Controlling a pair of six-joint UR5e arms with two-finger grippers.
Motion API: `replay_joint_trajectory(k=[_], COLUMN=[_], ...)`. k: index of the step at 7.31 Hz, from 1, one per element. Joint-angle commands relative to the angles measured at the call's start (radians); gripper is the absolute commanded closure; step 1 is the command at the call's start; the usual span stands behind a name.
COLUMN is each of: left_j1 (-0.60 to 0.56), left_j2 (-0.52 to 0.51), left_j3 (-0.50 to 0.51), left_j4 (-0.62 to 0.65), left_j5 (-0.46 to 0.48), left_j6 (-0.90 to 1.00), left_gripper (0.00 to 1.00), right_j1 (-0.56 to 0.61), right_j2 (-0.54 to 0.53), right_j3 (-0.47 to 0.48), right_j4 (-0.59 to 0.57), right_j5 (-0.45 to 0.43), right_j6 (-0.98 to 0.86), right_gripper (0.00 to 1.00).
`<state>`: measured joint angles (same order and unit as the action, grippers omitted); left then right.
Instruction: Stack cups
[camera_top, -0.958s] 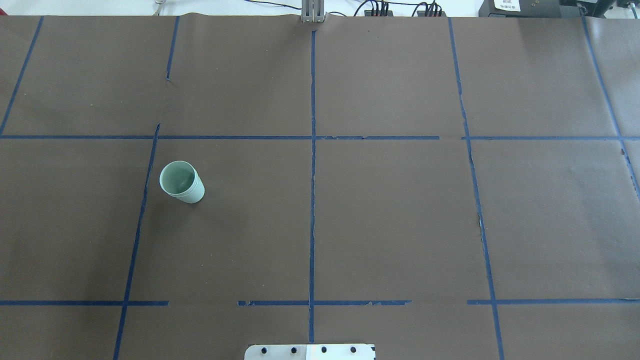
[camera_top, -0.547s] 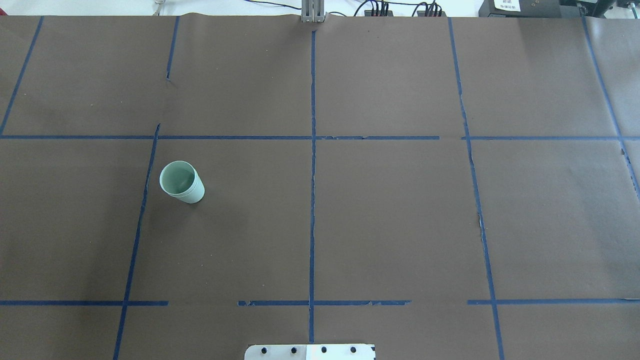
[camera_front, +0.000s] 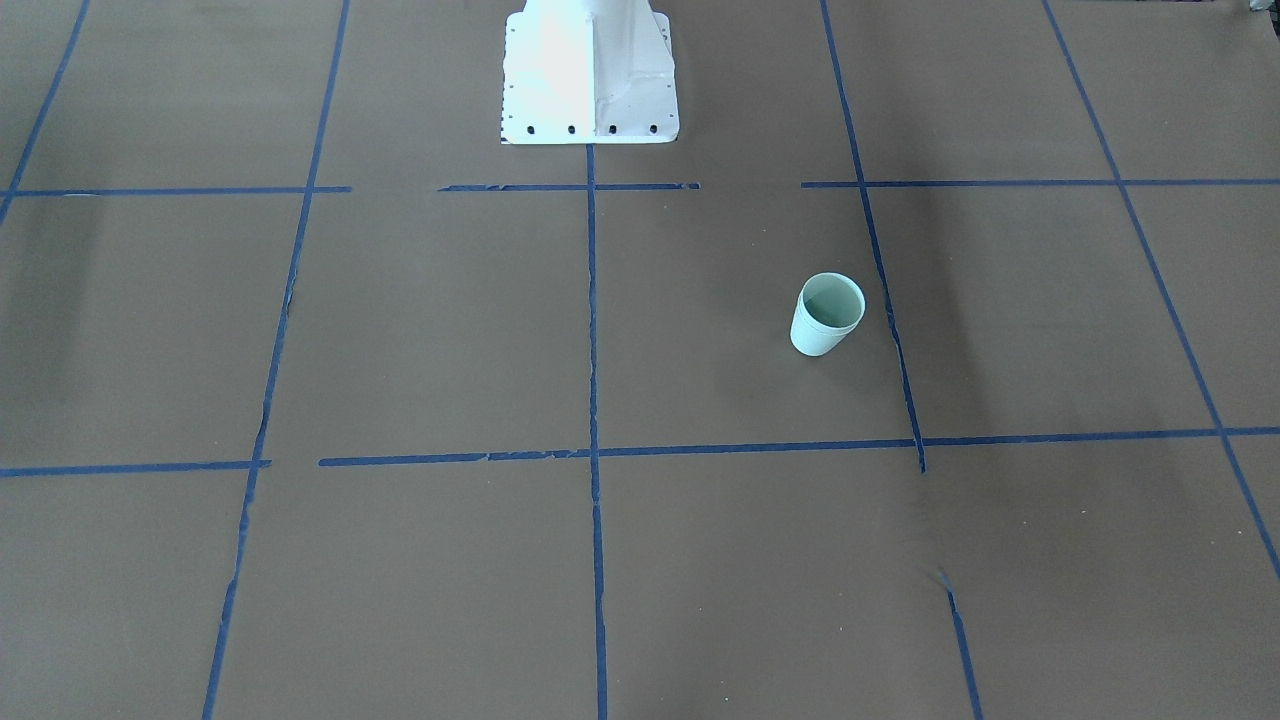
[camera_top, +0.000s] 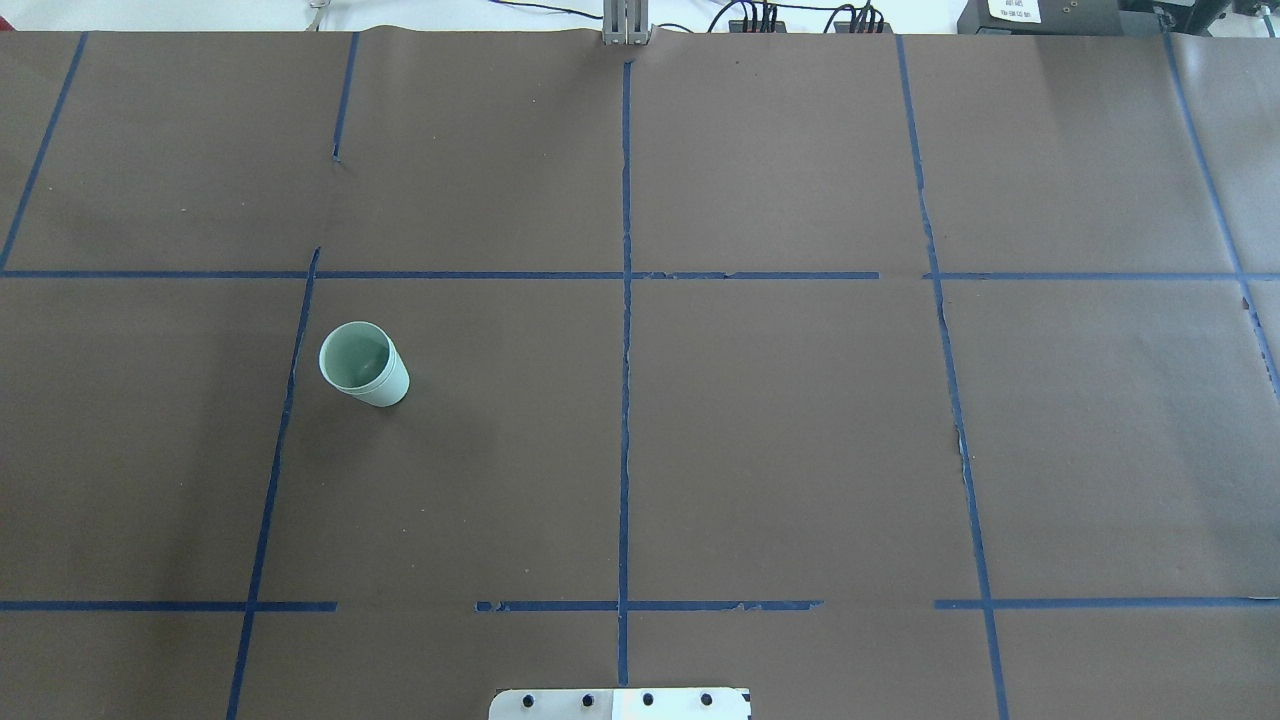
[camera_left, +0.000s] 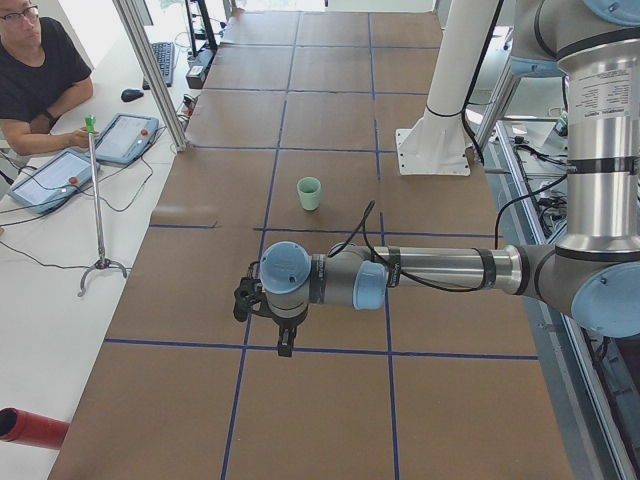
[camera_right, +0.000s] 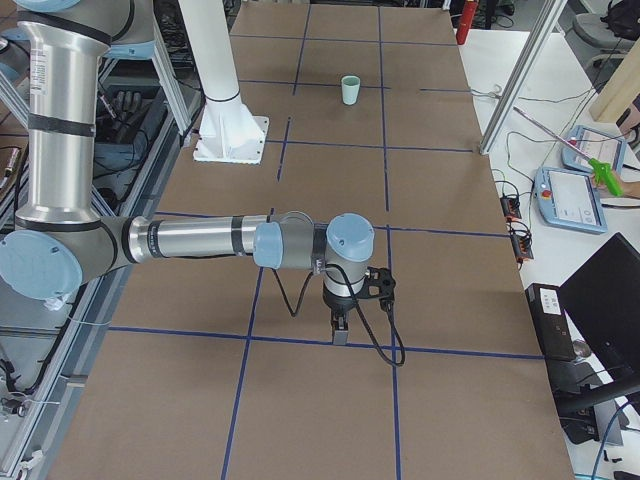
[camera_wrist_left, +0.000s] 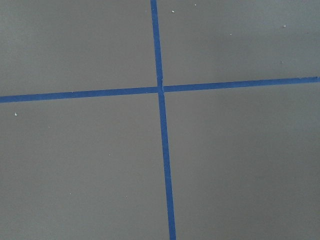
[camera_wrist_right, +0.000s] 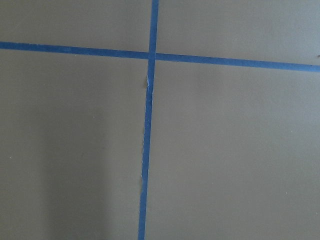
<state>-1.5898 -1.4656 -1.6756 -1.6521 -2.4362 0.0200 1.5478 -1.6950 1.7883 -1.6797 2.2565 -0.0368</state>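
As cup (camera_top: 364, 365) stands upright, inside shows green.

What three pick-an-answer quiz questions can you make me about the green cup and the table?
1. Seen from overhead, where is the cup on the table? A. left half B. right half C. far edge
2. What colour are the tape lines? A. red B. blue C. yellow
3. How does the cup sit? A. on its side B. upside down C. upright, mouth up

Answers: 1 A, it stands left of the middle tape line. 2 B, every line is blue. 3 C, its open inside shows from above.
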Motion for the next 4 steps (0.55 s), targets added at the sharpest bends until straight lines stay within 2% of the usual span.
replay_joint_trajectory(k=[1, 4], left_j1=[-0.001, -0.001], left_j2=[0.001, -0.002], left_j3=[-0.001, 0.008], left_j4=[0.0, 0.04], left_j5=[0.0, 0.006], left_j6=[0.0, 0.0], left_gripper=[0.0, 0.0], right_j1=[0.0, 0.0], right_j2=[0.0, 0.0], right_j3=[0.0, 0.0], right_j4=[0.0, 0.002], right_j5=[0.0, 0.0], right_j6=[0.0, 0.0], right_gripper=[0.0, 0.0])
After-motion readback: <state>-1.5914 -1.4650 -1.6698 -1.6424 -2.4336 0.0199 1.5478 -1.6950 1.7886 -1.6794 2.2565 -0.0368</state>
